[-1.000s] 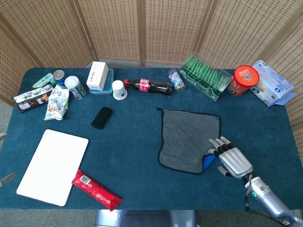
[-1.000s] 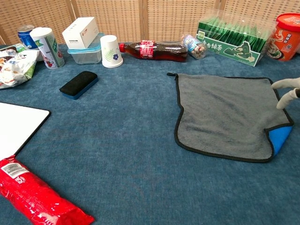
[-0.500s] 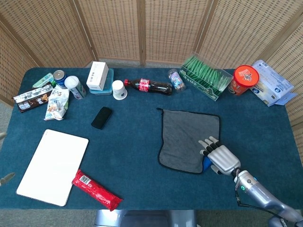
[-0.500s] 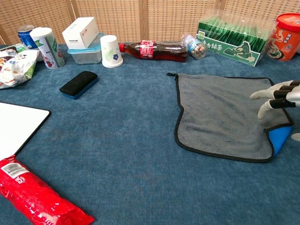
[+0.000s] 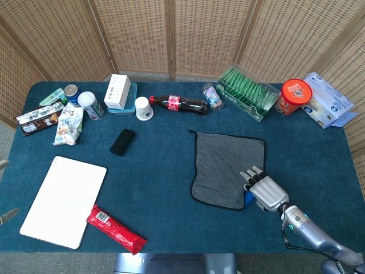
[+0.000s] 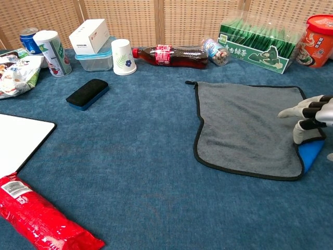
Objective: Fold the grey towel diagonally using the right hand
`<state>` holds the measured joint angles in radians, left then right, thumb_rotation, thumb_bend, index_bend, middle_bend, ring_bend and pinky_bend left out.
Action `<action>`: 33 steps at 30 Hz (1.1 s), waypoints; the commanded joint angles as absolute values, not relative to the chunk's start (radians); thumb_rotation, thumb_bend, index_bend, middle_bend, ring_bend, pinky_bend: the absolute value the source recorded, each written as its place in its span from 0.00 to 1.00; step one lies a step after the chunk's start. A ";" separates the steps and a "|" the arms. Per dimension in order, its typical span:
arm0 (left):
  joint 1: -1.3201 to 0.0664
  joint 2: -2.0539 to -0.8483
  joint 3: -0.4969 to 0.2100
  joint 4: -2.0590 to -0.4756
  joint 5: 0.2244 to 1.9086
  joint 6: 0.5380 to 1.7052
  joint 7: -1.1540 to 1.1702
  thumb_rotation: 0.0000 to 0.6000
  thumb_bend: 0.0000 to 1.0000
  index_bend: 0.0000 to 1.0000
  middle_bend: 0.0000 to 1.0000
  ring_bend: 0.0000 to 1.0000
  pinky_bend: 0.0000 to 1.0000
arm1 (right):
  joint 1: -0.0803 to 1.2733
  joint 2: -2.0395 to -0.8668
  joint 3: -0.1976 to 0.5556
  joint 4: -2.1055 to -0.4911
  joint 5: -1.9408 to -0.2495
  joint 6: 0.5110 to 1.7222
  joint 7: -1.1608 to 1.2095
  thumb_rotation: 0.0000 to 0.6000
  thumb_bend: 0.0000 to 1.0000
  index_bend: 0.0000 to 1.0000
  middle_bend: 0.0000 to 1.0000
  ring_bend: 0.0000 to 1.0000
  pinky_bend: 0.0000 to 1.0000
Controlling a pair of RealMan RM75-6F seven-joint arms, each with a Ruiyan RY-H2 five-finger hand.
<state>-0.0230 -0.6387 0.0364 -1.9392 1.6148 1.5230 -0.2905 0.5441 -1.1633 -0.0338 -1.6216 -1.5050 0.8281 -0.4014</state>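
Observation:
The grey towel [image 5: 225, 165] [image 6: 244, 122] lies flat, right of the table's middle. It has a black edge, and its near right corner is turned up, showing the blue underside [image 5: 248, 197] [image 6: 310, 152]. My right hand [image 5: 264, 190] [image 6: 314, 115] is over that corner, palm down. Its fingers [image 6: 300, 133] are spread and bent down onto the grey cloth just beside the blue flap. Nothing is lifted off the table. My left hand does not show plainly; only two small pale slivers sit at the left edge of the head view.
Along the back stand a cola bottle [image 5: 179, 104], a paper cup [image 5: 144, 108], a white box [image 5: 118, 91], cans [image 5: 91, 104], a green packet rack [image 5: 248, 93] and a red tub [image 5: 295, 95]. A black eraser [image 5: 122, 141], a white board [image 5: 64, 200] and a red packet [image 5: 116, 229] lie to the left.
My right hand has come down over the towel's near right corner, and its fingers have bent downwards. The towel itself has not moved.

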 commanded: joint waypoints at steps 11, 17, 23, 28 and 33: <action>-0.022 -0.639 0.037 -1.938 1.614 1.524 -0.291 1.00 0.11 0.11 0.00 0.00 0.00 | 0.554 -1.175 -0.040 -1.640 -1.477 0.833 -0.439 1.00 0.38 0.36 0.00 0.00 0.07; -0.024 -0.639 0.036 -1.939 1.613 1.519 -0.286 1.00 0.11 0.11 0.00 0.00 0.00 | 0.551 -1.143 -0.037 -1.686 -1.499 0.873 -0.424 1.00 0.38 0.35 0.00 0.00 0.07; -0.025 -0.640 0.037 -1.943 1.614 1.518 -0.281 1.00 0.11 0.11 0.00 0.00 0.00 | 0.559 -1.134 -0.057 -1.725 -1.528 0.864 -0.459 1.00 0.38 0.35 0.00 0.00 0.07; -0.023 -0.640 0.037 -1.942 1.614 1.520 -0.282 1.00 0.11 0.11 0.00 0.00 0.00 | 0.563 -1.150 -0.062 -1.739 -1.528 0.858 -0.489 1.00 0.38 0.35 0.00 0.00 0.07; -0.024 -0.639 0.037 -1.940 1.614 1.519 -0.288 1.00 0.11 0.11 0.00 0.00 0.00 | 0.575 -1.175 -0.054 -1.741 -1.507 0.844 -0.529 1.00 0.38 0.35 0.00 0.00 0.07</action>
